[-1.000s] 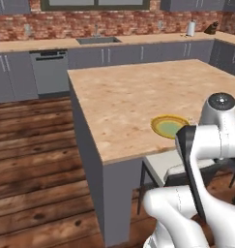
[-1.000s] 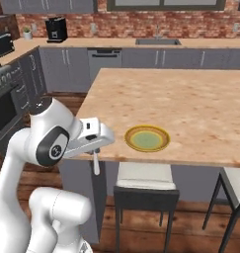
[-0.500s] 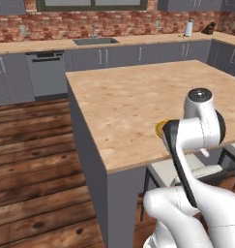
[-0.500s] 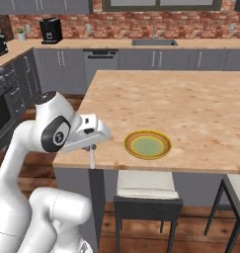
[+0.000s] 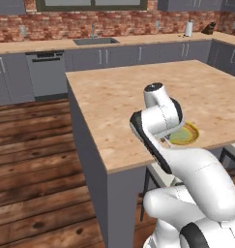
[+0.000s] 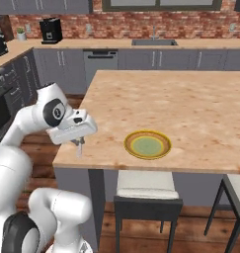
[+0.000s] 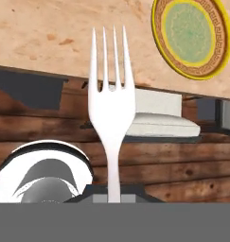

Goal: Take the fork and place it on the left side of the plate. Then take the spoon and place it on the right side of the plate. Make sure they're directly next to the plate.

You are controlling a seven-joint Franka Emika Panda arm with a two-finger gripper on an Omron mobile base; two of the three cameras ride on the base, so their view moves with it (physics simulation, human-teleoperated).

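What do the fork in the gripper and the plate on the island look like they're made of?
The fork looks like pale silvery metal: thin, smooth, evenly light, though the flat rendering could pass for plastic. The plate looks like glazed ceramic: a yellow-gold rim with a brown patterned band around a matte pale green centre.

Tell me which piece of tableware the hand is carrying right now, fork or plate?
The fork: pale silver, tines pointing away from the hand, its handle clamped between the closed fingers. The round yellow-rimmed plate lies untouched on the island counter.
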